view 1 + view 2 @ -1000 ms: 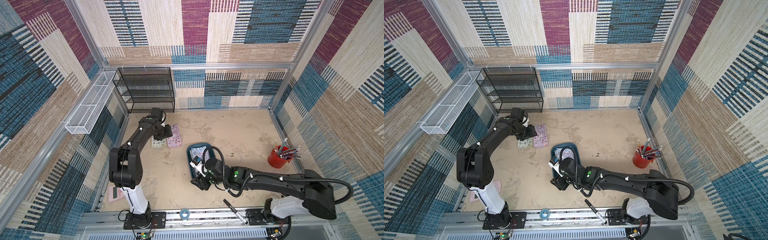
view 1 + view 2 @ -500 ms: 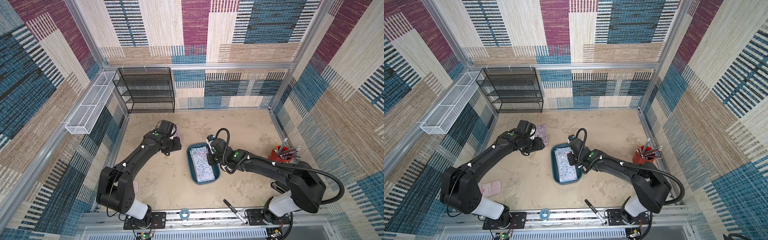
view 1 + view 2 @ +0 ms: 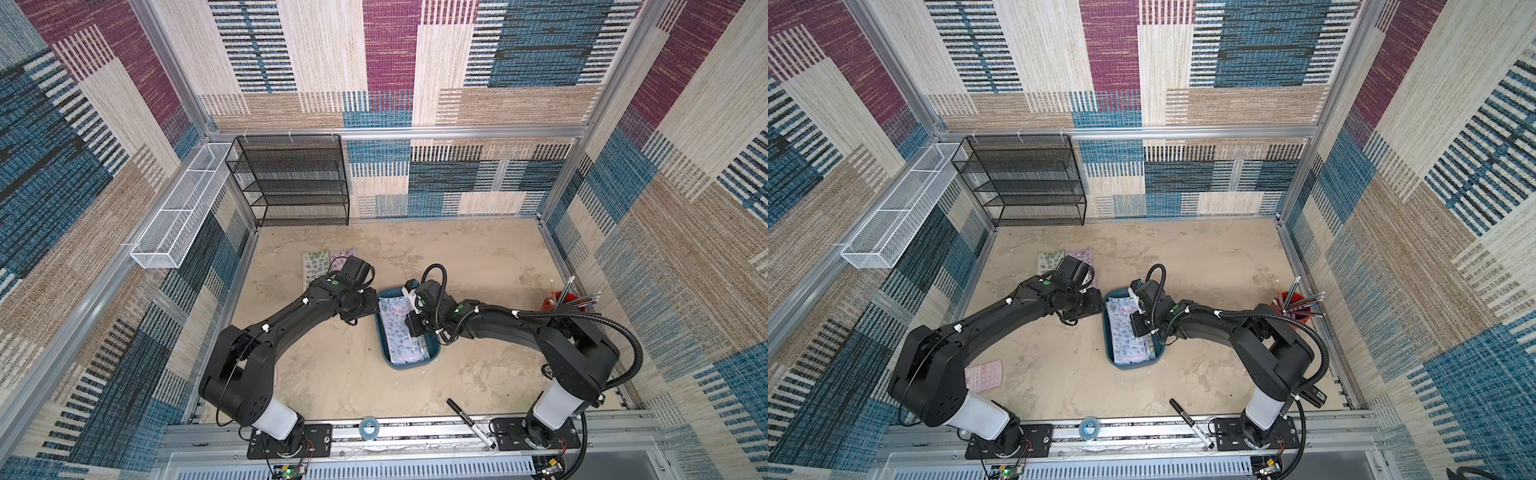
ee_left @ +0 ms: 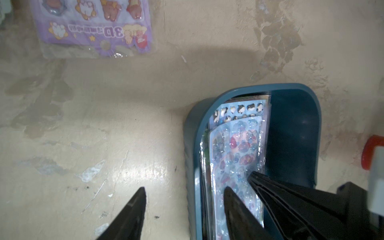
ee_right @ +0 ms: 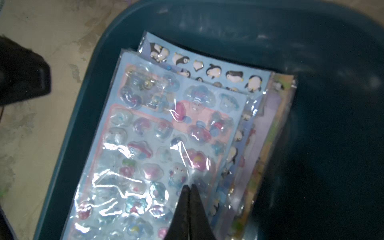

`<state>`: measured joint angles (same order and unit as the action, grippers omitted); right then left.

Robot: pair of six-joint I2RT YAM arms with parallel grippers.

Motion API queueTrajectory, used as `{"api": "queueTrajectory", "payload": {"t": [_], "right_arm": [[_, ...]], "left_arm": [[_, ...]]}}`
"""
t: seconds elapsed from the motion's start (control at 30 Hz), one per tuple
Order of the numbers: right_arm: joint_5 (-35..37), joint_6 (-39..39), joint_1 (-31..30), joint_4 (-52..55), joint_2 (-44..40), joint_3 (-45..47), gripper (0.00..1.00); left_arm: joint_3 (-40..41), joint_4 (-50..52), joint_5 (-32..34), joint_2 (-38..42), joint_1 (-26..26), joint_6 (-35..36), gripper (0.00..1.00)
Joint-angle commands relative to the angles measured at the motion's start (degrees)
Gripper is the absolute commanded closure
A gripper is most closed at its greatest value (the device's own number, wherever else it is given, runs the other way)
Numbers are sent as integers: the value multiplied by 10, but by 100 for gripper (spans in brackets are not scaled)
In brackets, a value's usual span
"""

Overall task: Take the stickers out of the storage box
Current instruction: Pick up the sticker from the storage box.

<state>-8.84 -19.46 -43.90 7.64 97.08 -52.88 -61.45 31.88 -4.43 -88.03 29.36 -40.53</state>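
Since half a second ago your left gripper [image 4: 185,197] is no longer hovering by the lilac sheet [image 4: 93,27]. It is now sitting at the storage box [image 3: 409,365]. Your right gripper [image 5: 189,187] is now reaching down inside the box instead of standing higher up.

- Far left: pink keypad slab [image 3: 984,374] is lying flat on the table [image 3: 332,374] beside your left arm's base.
- Green sheet [image 3: 314,266] and lilac sheet are lying side by side outside the box, toward the back wall.
- Left gripper: fingers are standing apart and holding nothing. One finger [image 4: 135,212] is hanging over bare table and the other [image 4: 233,212] is reaching over the stack, so the jaws are straddling the box's left wall.
- Box is sitting mid-table between your two arms. The stickers [image 3: 399,332] in it are lying as a fanned stack toward that left wall. The top sheet [image 5: 145,145], pale blue and pink under glossy film, is covering most of a penguin sheet [image 5: 228,76].
- Right gripper: fingers are pressing together, tips touching the top sheet's film. You cannot tell whether any film is caught between them.
- Black marker [image 3: 471,424] is lying by the front rail.
- Red pencil cup [image 3: 1291,318] is standing near the right wall.
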Motion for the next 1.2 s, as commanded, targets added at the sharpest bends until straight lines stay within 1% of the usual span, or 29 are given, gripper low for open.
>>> {"api": "queueTrajectory", "payload": {"t": [0.0,0.1,0.23,0.3,0.4,0.5,0.6,0.8,0.83,0.9,0.93,1.03,1.13,1.17], "right_arm": [[-63,-34,-2,-34,6,9,100],[-69,-37,-2,-44,18,9,100],[-80,-68,-2,-85,35,27,100],[-80,-88,-2,-112,37,42,100],[-74,-114,-3,-134,41,58,100],[-68,-137,-5,-147,28,76,100],[-56,-141,-11,-141,19,85,100],[-44,-142,-22,-124,6,87,100],[-40,-142,-22,-121,4,85,100],[-36,-142,-24,-119,1,84,100],[-33,-143,-24,-119,1,83,100],[-29,-145,-26,-119,5,78,100],[-29,-149,-29,-122,8,77,100],[-29,-149,-30,-123,7,77,100]], "left_arm": [[21,-33,22,21,4,-43,39],[28,-41,18,33,4,-41,39],[18,-35,5,37,5,-17,40],[18,-33,3,38,6,-2,42],[9,-21,1,30,4,22,48],[-4,-3,-3,14,4,40,49],[-1,-15,-10,0,4,41,49],[8,-51,-37,-24,5,20,51],[8,-57,-42,-26,5,18,55],[5,-60,-50,-32,6,17,66],[2,-59,-52,-34,7,19,70],[-1,-55,-54,-36,8,21,73],[6,-54,-57,-36,9,21,74],[8,-54,-57,-36,10,21,77]]}}
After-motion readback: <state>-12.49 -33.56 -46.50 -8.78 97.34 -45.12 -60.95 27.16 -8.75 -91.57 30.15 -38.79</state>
